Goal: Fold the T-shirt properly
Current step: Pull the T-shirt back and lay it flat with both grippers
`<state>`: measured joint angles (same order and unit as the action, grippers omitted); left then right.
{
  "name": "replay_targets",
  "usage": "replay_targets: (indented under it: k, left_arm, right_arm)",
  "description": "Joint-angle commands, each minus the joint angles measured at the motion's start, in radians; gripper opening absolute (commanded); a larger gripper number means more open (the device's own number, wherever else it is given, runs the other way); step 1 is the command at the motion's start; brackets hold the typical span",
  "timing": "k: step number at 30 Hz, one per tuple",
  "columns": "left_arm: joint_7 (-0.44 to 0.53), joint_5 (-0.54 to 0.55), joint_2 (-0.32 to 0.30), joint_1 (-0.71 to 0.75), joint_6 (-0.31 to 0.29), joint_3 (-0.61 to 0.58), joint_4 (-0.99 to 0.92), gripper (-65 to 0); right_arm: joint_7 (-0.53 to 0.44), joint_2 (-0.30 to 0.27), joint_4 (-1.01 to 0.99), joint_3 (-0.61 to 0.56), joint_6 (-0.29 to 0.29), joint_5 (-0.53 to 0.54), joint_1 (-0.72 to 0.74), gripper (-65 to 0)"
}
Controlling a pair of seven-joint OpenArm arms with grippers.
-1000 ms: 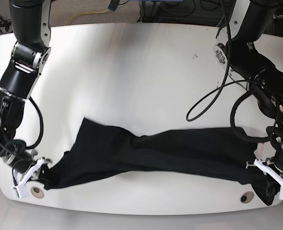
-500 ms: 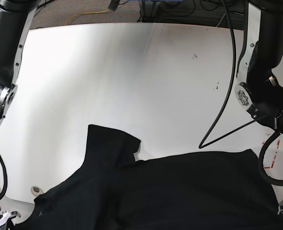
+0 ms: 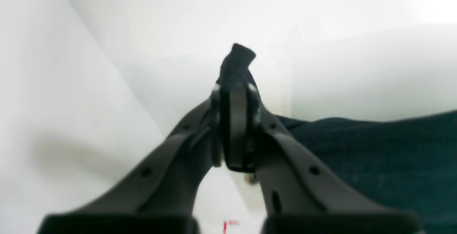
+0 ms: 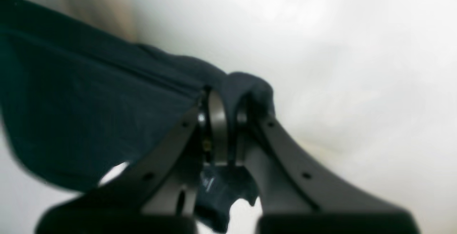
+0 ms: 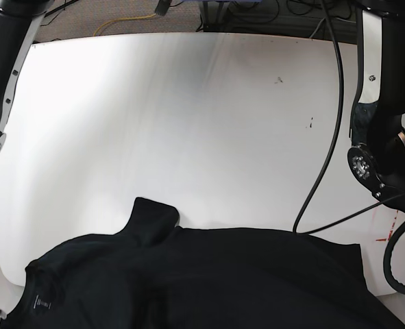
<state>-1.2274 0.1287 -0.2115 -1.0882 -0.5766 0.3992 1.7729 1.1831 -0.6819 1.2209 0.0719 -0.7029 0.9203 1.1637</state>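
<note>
The large plain black soft-fabric T-shirt (image 5: 209,281) hangs stretched between the two arms at the near edge of the white counter (image 5: 188,130), filling the bottom of the base view, with one rounded flap, perhaps a sleeve, lying up onto the counter top. The left end effector (image 3: 234,95) has its jaws pressed together on a bunched nub of black cloth that pokes out past the tips, and the right end effector (image 4: 223,111) is likewise clamped on a gathered fold, with more cloth and a small label hanging below it. The chief risk, as I judge it, is that either pinch is only on a thin bunched corner: a sharp pull or uneven lift could slip the cloth out of one side and drop the shirt in a heap. Unequal height between the arms would also lay it down skewed or creased, and the loose black cable (image 5: 322,137) drooping near the cloth on the left arm's side could snag it. The counter is smooth, white and somewhat glossy, with a few small dark specks; beyond its far edge lie a grey floor, a yellow cord (image 5: 123,20) and tangled dark wiring.
</note>
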Motion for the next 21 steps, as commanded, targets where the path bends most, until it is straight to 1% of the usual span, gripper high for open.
replay_targets:
  k: [1, 6, 11, 15, 17, 18, 21]
  left_arm:
    - [0.018, 0.016, -0.003, 0.027, -0.001, -0.003, 0.026, -65.0]
    - [0.018, 0.09, -0.006, 0.22, -0.001, -0.003, 0.094, -65.0]
    - [0.018, 0.13, -0.01, 0.42, -0.001, 0.008, 0.143, -65.0]
    - [0.018, 0.159, -0.004, 0.583, -0.001, 0.033, 0.192, -65.0]
    - [0.018, 0.17, -0.004, 0.661, -0.001, 0.043, 0.218, -65.0]
    - [0.018, 0.173, -0.003, 0.693, -0.001, 0.048, 0.221, -65.0]
    - [0.018, 0.174, -0.003, 0.776, -0.001, 0.05, 0.223, -65.0]
  right_arm:
    - [-0.012, -0.023, 0.007, 0.032, 0.005, 0.03, -0.026, -65.0]
    - [-0.01, -0.029, 0.007, 0.18, 0.005, 0.092, -0.256, -65.0]
    - [-0.01, -0.023, 0.083, 0.268, 0.005, 0.099, -0.454, -65.0]
    - [-0.01, 0.024, 0.176, 0.339, 0.005, 0.102, -0.618, -65.0]
    - [-0.01, 0.032, 0.219, 0.371, 0.005, 0.102, -0.7, -65.0]
    - [-0.01, 0.037, 0.234, 0.388, 0.005, 0.102, -0.735, -65.0]
    - [-0.01, 0.074, 0.271, 0.429, 0.005, 0.102, -0.828, -65.0]
